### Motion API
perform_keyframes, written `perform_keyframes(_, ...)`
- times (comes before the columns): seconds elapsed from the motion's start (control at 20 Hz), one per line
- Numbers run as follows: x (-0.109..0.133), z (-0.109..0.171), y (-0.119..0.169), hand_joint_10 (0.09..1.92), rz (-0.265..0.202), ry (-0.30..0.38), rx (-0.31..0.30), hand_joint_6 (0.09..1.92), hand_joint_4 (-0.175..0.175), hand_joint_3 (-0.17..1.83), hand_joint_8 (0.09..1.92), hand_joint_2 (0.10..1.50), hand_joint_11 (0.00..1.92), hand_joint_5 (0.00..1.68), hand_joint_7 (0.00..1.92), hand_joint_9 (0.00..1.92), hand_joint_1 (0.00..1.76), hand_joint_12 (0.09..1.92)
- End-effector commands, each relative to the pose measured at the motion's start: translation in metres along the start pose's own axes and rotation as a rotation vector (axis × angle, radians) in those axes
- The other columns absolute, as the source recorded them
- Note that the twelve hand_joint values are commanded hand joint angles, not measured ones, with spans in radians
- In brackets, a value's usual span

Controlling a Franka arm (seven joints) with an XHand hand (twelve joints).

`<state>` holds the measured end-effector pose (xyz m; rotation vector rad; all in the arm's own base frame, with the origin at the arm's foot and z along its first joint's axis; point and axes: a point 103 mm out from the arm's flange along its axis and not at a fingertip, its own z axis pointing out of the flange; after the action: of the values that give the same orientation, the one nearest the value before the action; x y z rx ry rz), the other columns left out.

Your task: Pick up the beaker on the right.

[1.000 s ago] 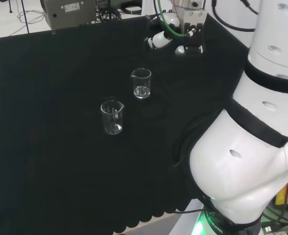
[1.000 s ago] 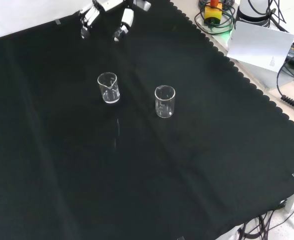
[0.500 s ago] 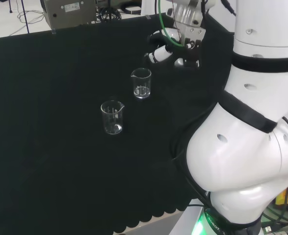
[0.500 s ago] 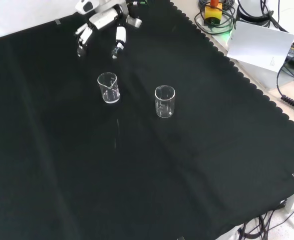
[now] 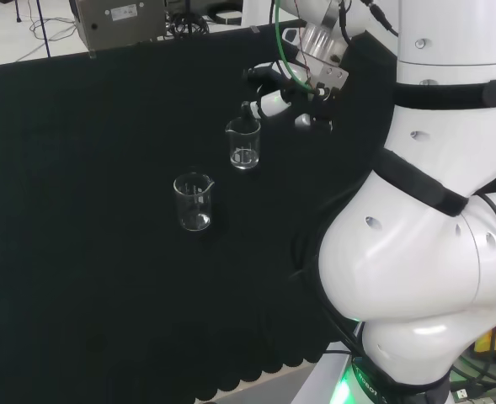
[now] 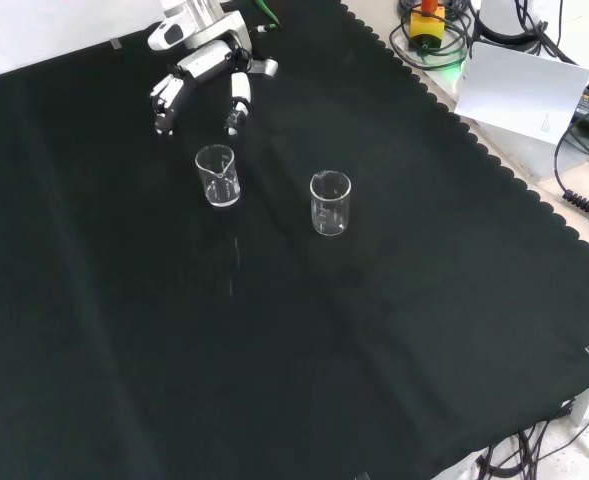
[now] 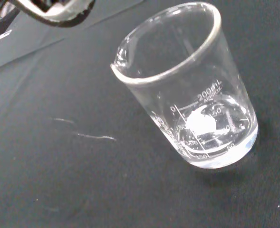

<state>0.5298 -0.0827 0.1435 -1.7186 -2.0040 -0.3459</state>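
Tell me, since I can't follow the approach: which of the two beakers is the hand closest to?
The beaker farther right in the head view; the hand hovers just beyond it, fingers open. The other beaker stands well clear.

the glossy white robot arm (image 5: 416, 278) has bulbous rounded links with black bands at the joints and small dark screw holes. green and black cables run along its wrist. the black and white hand (image 6: 199, 70) has dark fingertips.
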Motion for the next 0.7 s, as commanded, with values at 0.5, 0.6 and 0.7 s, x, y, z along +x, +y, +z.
perform_keyframes(0.5,-0.023,0.037,0.011,0.69,-0.093,0.095,0.07,0.09,-0.052,0.5,0.74,0.57,0.11,0.48,0.32,0.51,0.84,1.42)
perform_keyframes(0.6,-0.026,0.041,0.01,0.68,-0.117,0.131,0.065,0.09,-0.051,0.5,0.74,0.57,0.11,0.47,0.32,0.5,0.84,1.42)
perform_keyframes(0.7,-0.027,0.043,0.008,0.68,-0.139,0.141,0.061,0.09,-0.051,0.5,0.74,0.56,0.11,0.47,0.32,0.5,0.84,1.42)
